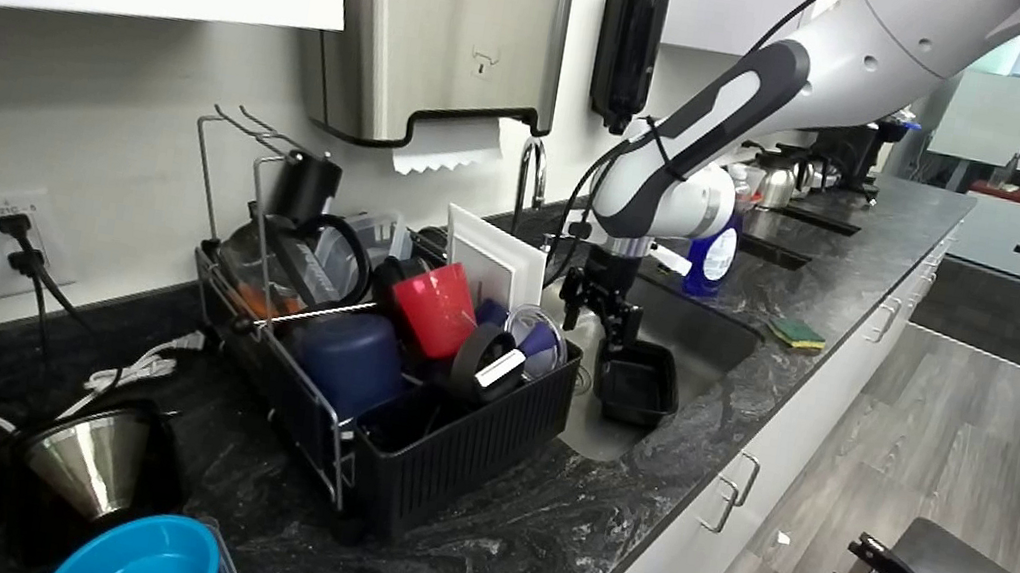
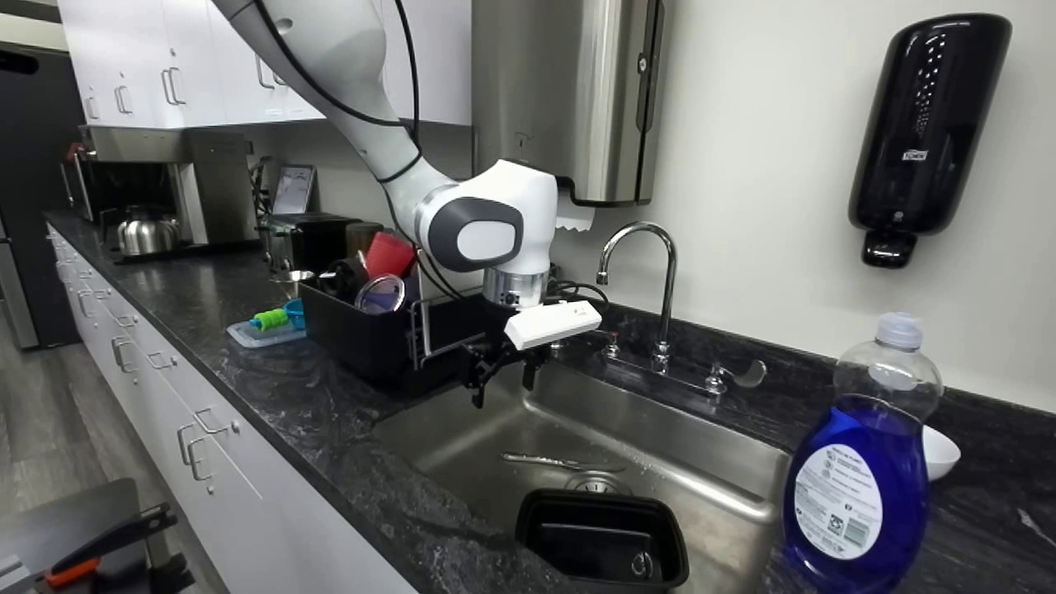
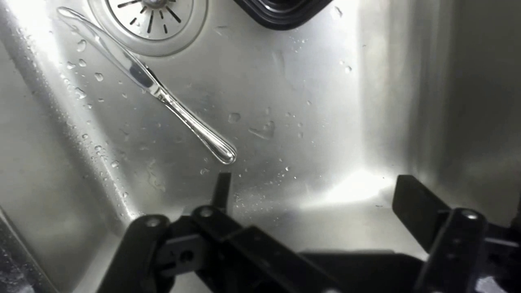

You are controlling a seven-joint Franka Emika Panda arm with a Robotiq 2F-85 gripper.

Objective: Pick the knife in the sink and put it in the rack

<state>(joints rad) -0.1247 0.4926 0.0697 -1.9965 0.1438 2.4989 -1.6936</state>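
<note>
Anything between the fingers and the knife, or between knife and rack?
Nothing visible between the open fingers and the knife. Toward the rack, the sink wall stands between, and white panels stand upright at the rack's sink end.

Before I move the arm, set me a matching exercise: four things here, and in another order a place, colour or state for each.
1. table knife
2. dish rack
3. Robotiq gripper
4. sponge

A. green and yellow
B. open, holding nothing
C. in the sink, beside the drain
D. contains a red cup

Pairs: 1-C; 2-D; 3-B; 4-A
</note>
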